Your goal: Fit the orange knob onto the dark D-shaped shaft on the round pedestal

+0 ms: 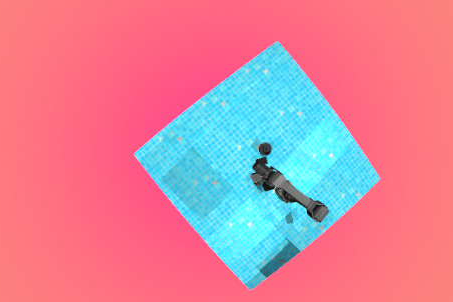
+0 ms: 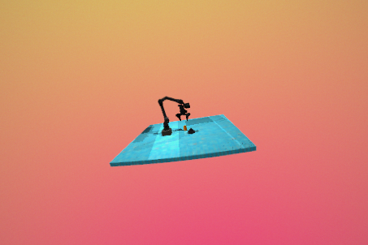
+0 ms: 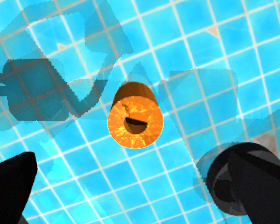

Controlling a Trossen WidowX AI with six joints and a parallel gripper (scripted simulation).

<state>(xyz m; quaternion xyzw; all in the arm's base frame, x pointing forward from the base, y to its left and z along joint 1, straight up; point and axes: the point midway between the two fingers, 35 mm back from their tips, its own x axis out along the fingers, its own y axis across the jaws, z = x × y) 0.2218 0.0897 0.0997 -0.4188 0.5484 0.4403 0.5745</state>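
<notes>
The orange knob (image 2: 185, 127) (image 3: 135, 136) stands upright on the tiled table, beside the pedestal and apart from it. In the wrist view its D-shaped hole faces up, with the flat side toward the top of the picture and slightly slanted. The dark round pedestal (image 1: 265, 149) (image 2: 191, 131) (image 3: 218, 172) is at the lower right of the wrist view, partly covered by a finger; its shaft cannot be made out clearly. My gripper (image 2: 183, 118) (image 3: 134, 160) is open and empty above the knob, pointing down. The arm hides the knob in the top view.
The blue tiled table (image 1: 235, 110) (image 2: 215, 142) ends in straight edges on all sides. The arm's base (image 2: 166, 132) stands on it, on the other side of the knob from the pedestal. Shadows of the arm and other shapes fall across the tiles.
</notes>
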